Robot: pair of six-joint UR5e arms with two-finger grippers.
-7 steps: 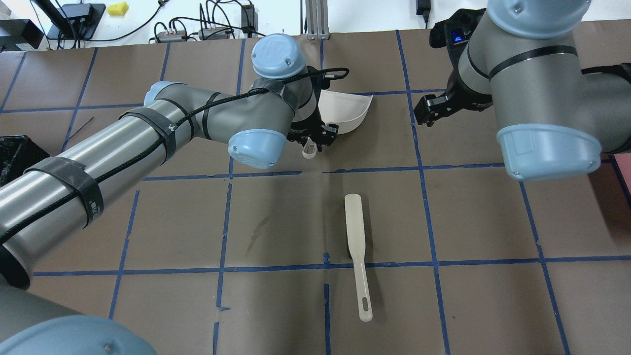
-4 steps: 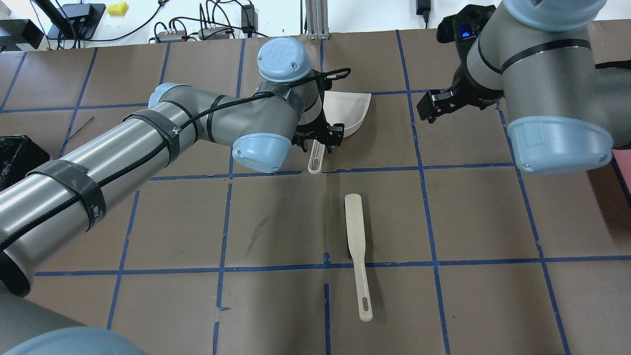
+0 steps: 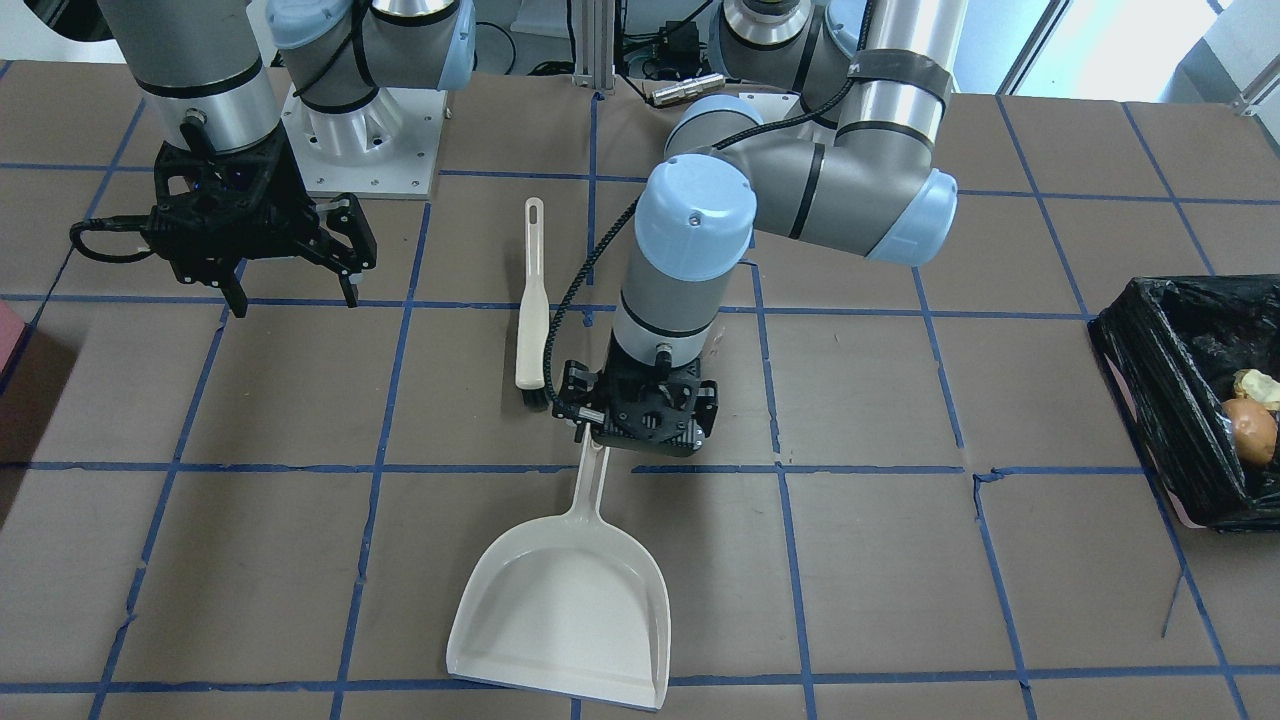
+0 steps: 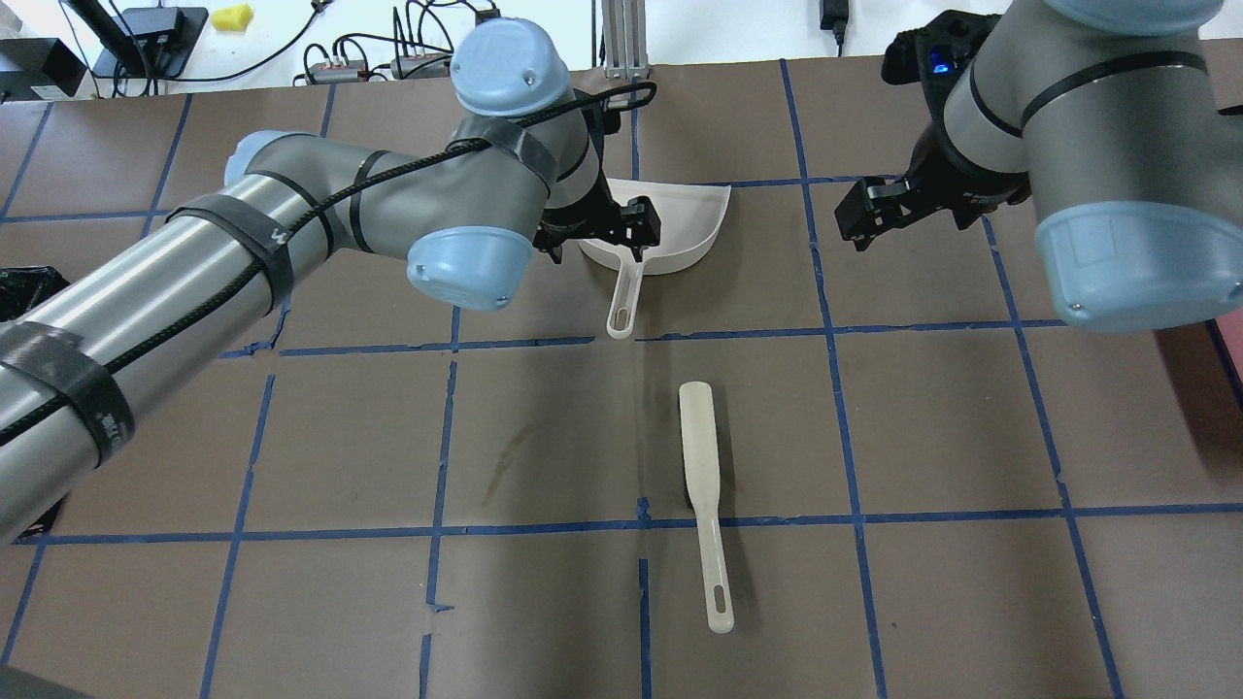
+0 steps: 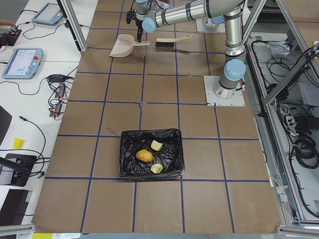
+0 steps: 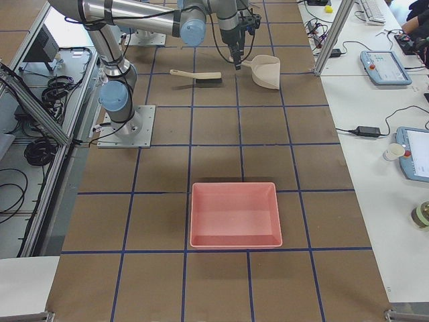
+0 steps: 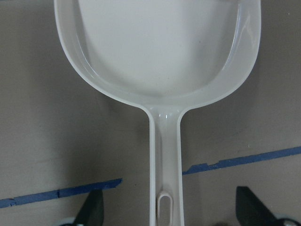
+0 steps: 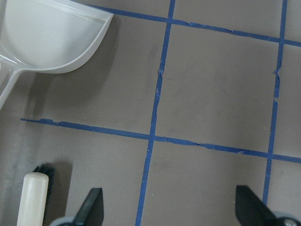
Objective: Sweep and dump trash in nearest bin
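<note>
The white dustpan [image 3: 560, 610] lies flat and empty on the table. My left gripper [image 3: 640, 415] is rising well above its handle [image 7: 164, 155], jaws wide open on either side and not touching it. My right gripper [image 3: 295, 298] is open and empty over bare table, right of the dustpan in the overhead view [image 4: 859, 221]. The bin [image 5: 127, 154], lined with a black bag, holds the trash: an orange-tan lump [image 5: 144, 156] and two pale chunks [image 5: 156, 145]. The bin stands far off on my left [image 3: 1150, 400].
A cream hand brush [image 4: 701, 456] with black bristles lies on the table between the arms, nearer my base. A pink tray [image 6: 234, 215] stands far off on my right. Blue tape lines grid the brown table.
The left gripper has set the tilted dustpan down flat, let go of its handle and opened. The right arm has drifted slightly right and away.
</note>
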